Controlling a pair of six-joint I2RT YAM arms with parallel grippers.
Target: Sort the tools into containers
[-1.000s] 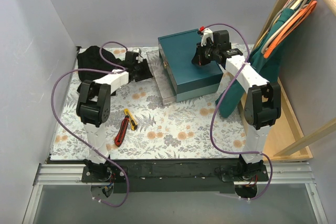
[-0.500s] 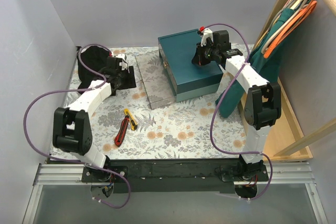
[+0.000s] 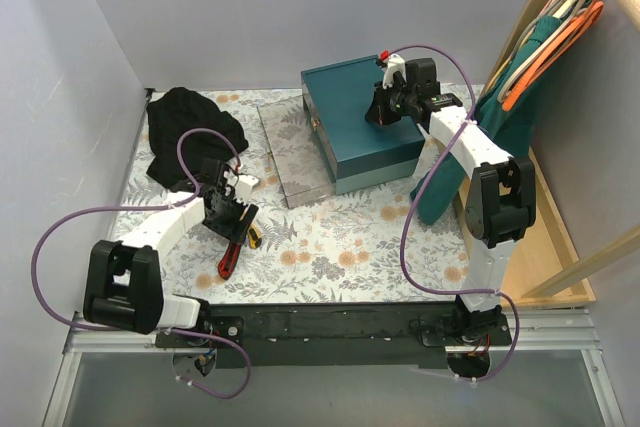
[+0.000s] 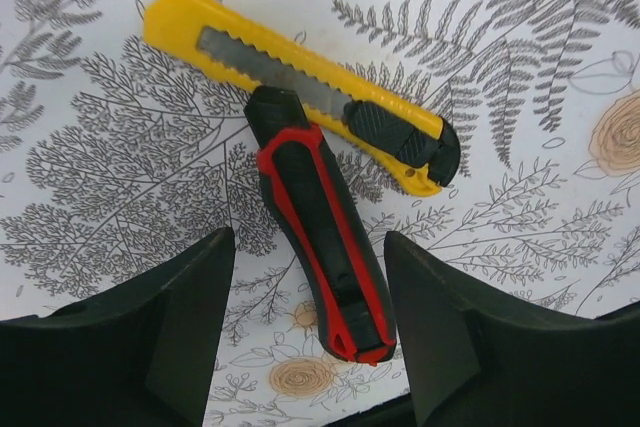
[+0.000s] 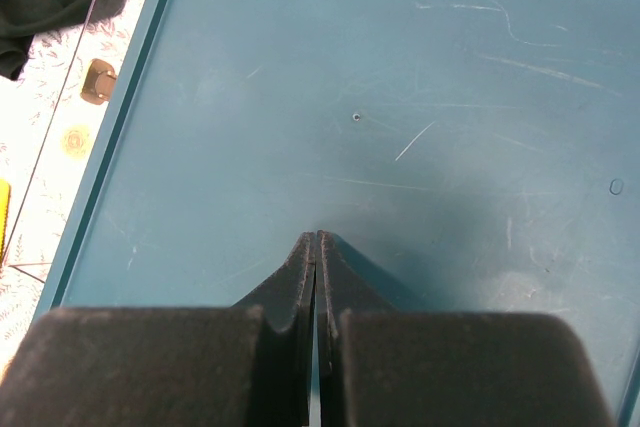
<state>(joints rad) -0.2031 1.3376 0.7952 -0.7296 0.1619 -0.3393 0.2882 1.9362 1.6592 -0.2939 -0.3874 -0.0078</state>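
Note:
A red and black utility knife (image 4: pixel 325 242) lies on the flowered cloth, its tip against a yellow utility knife (image 4: pixel 300 77). My left gripper (image 4: pixel 310 327) is open, its fingers astride the red knife's near end, just above the cloth. In the top view the knives (image 3: pixel 232 247) lie under that gripper (image 3: pixel 232 219). My right gripper (image 5: pixel 317 247) is shut and empty, its tips on the lid of the dark teal box (image 5: pixel 400 97), which shows in the top view (image 3: pixel 355 122) at the back. A clear tray (image 3: pixel 290 152) lies left of the box. No screwdrivers show.
A black cloth (image 3: pixel 190 127) lies bunched at the back left. A teal cloth and hangers (image 3: pixel 530 77) hang on a wooden rack at the right. Purple cables loop from both arms. Grey walls close the left and back.
My left arm has swung from the black cloth at the back left toward the near side and now hovers over the two knives. The right arm has not moved.

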